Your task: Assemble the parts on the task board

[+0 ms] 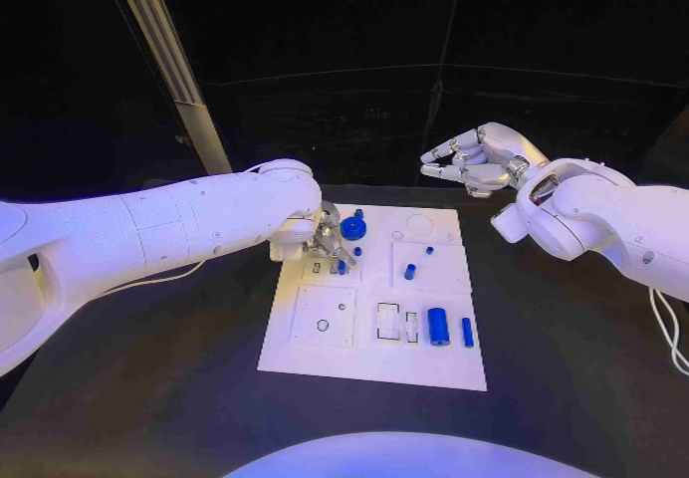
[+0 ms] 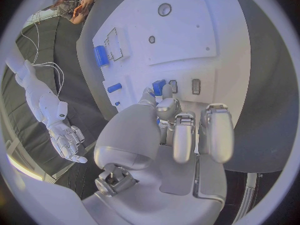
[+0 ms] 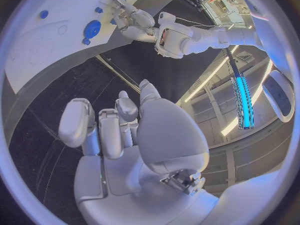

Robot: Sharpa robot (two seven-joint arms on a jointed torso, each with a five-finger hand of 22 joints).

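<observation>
Two white arms reach over the black worktop (image 1: 172,398), where the white task board (image 1: 376,299) lies in the middle. The left hand (image 1: 319,237) is down at the board's far left part, its fingers (image 2: 164,107) drawn close together with the tips at a small blue part (image 2: 159,86) standing by a pair of small rectangular slots; whether the tips actually pinch that part I cannot tell. Just beside that hand, a round blue disc (image 1: 353,230) sits on the board. More blue parts are spread across the plate: two small pegs (image 1: 411,270) near the middle, and a blue cylinder (image 1: 439,324) with a slim blue bar (image 1: 468,332) next to it at the near right. The right hand (image 1: 474,159) hangs in the air beyond the board's far right corner, well apart from it, its fingers (image 3: 128,110) loosely curled with nothing in them.
</observation>
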